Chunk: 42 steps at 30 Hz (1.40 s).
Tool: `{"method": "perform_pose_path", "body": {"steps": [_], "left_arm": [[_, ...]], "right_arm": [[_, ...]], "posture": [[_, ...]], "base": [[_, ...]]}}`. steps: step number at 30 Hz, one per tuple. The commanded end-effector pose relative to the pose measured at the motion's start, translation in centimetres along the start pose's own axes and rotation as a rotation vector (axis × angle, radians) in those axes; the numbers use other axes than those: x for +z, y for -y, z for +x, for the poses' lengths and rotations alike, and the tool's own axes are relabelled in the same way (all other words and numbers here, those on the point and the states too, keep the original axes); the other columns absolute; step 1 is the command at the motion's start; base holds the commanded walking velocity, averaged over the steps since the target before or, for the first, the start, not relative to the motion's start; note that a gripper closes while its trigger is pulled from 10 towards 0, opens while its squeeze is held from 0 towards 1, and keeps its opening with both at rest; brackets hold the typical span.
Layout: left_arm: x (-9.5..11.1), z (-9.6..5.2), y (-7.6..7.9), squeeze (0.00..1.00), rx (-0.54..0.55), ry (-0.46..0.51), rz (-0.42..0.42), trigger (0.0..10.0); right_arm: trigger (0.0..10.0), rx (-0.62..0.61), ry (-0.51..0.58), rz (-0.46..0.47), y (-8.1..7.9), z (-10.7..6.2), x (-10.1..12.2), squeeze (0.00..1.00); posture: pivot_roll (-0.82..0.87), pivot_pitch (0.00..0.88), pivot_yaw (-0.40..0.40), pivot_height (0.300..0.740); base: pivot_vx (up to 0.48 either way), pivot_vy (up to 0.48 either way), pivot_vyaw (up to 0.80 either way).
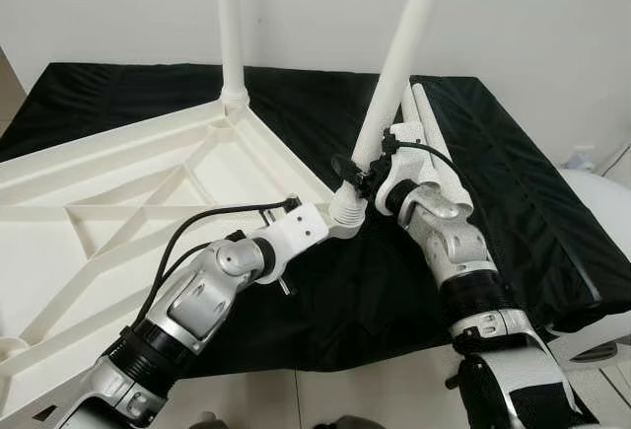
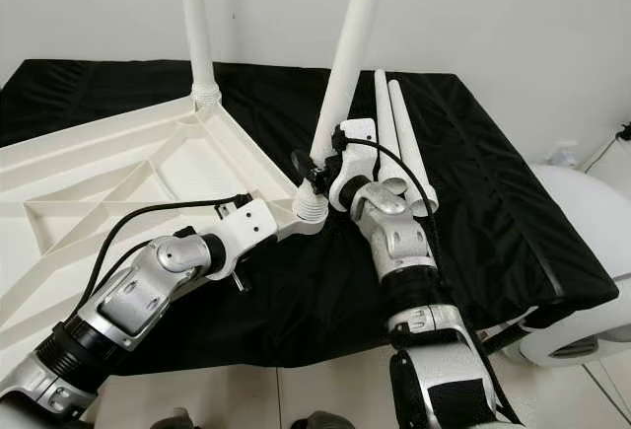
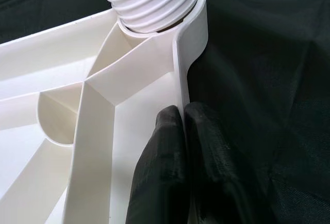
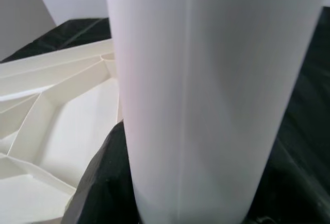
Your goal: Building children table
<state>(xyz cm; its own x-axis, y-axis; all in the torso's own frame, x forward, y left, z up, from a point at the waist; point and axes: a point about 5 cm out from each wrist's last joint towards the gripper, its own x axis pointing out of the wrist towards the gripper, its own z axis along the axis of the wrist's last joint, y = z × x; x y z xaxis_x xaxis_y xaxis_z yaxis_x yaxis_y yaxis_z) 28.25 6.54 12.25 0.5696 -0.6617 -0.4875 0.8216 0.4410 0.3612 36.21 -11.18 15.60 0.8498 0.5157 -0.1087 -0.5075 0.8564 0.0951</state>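
A white plastic tabletop [image 1: 108, 187] lies upside down on the black cloth. One white leg [image 1: 230, 25] stands in its far corner. A second leg [image 1: 399, 64] leans in the near right corner socket [image 1: 347, 208]. My right gripper [image 1: 367, 166] is shut on this leg just above the socket; the leg [image 4: 211, 95] sits between the black fingers [image 4: 95, 183]. My left gripper [image 3: 183, 131] is shut on the tabletop's rim [image 3: 180, 74] beside that corner, with the threaded leg end [image 3: 152, 0] just beyond the fingers [image 3: 160, 167].
Two loose white legs [image 2: 399, 133] lie on the black cloth [image 1: 493, 173] behind my right arm. The cloth-covered surface drops off at its front edge to a pale floor [image 1: 375, 390]. A white rounded object [image 2: 582, 212] stands at the far right.
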Motion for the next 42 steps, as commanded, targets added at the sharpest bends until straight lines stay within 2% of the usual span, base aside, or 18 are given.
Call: {"method": "perform_pose_path", "body": {"steps": [1, 8, 13, 19, 35, 42], "left_arm": [[-0.2, -0.2, 0.3, 0.0, -0.027, -0.022, 0.015, 10.0], [-0.2, -0.3, 0.3, 0.0, -0.023, -0.021, 0.013, 10.0], [-0.3, -0.4, 0.2, 0.0, -0.015, -0.023, 0.01, 10.0], [-0.2, -0.5, 0.0, 0.0, -0.01, -0.022, 0.009, 10.0], [-0.2, -0.7, -0.1, 0.0, -0.01, -0.025, 0.013, 10.0], [-0.3, -0.9, -0.1, 0.0, -0.007, -0.027, 0.014, 10.0]], "right_arm": [[10.0, -0.07, -0.184, 0.012, 1.5, -1.1, -4.0, 0.0], [10.0, -0.072, -0.191, -0.009, 1.6, -1.4, -4.5, 0.0], [10.0, -0.036, -0.172, -0.044, 0.8, -2.0, -5.2, 0.0], [10.0, 0.022, -0.159, -0.025, -0.3, -2.9, -6.2, 0.0], [10.0, 0.029, -0.139, -0.024, -1.3, -4.5, -8.3, 0.0], [10.0, 0.072, -0.124, -0.088, -2.6, -5.1, -8.9, 0.0]], "posture": [[0.06, 0.0, -0.08, 0.74], [0.06, 0.002, -0.084, 0.74], [0.06, 0.003, -0.084, 0.74], [0.05, 0.005, -0.082, 0.74], [0.06, 0.008, -0.076, 0.74], [0.06, 0.007, -0.071, 0.74]], "base": [[0.0, 0.0, 0.0], [0.0, 0.0, 0.0], [0.0, 0.0, 0.0], [0.0, 0.0, 0.0], [0.0, 0.0, 0.0], [0.0, 0.0, 0.0]]}}
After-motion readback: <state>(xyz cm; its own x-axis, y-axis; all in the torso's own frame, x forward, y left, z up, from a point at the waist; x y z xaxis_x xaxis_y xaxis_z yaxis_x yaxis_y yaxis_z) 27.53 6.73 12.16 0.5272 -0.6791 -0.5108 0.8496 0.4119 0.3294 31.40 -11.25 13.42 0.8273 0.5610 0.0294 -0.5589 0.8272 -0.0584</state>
